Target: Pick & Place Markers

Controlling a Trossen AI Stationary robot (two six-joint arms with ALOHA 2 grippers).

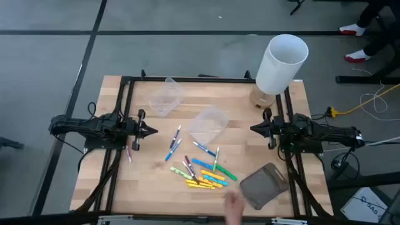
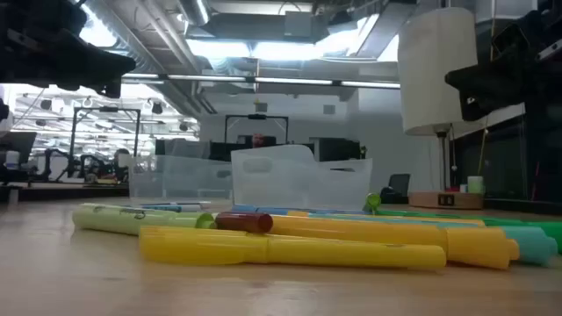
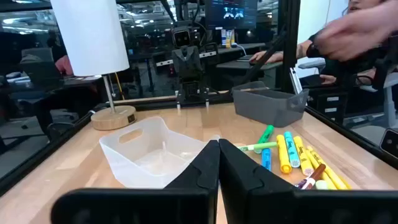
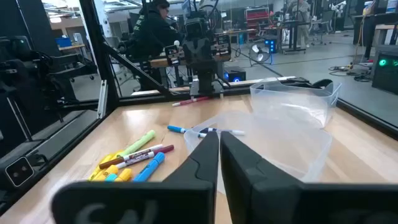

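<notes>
A: Where are the markers?

B: Most lie in a loose heap on the wooden surface, toward the near edge and between the two arms. Yellow, green, light blue and a maroon one are mixed together there (the low view shows the yellow ones closest, lying flat). A few white ones with blue caps lie apart from the heap, nearer the left arm, and one more lies just beside the left claw.

A: And the claws?

B: The left claw sits at the left side of the surface, its fingers pressed together and holding nothing. The right claw is opposite, at the right side, also closed and empty. Both point inward toward each other, well apart from the heap.

A: What else is on the surface?

B: Two clear tubs: one tub near the far edge, a second tub closer to the middle, just beyond the markers. A grey bin stands near the right front corner, beside the heap. A lamp with a white shade stands at the far right corner.

A: Anyone nearby?

B: A hand reaches in at the near edge, close to the grey bin (blurred in the left wrist view).
</notes>
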